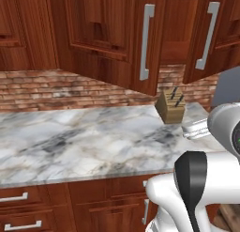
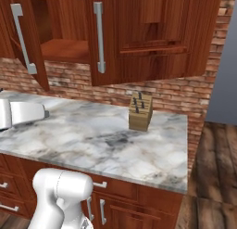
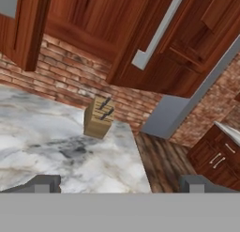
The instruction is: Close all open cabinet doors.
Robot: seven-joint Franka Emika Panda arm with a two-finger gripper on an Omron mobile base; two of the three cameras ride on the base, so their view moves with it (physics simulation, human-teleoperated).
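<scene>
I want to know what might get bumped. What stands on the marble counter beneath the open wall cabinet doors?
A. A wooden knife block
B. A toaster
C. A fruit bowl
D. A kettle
A: a wooden knife block with dark handles sticking out stands on the marble counter, below the cabinet doors swung open.

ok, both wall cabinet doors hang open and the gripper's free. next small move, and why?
Probably raise the open gripper toward the right-hand cabinet door to push it shut. Both wall cabinet doors stand swung out over the marble counter, exposing the shelf. In the hand view this door and its bar handle sit above the fingertips, untouched, with the knife block below.
</scene>
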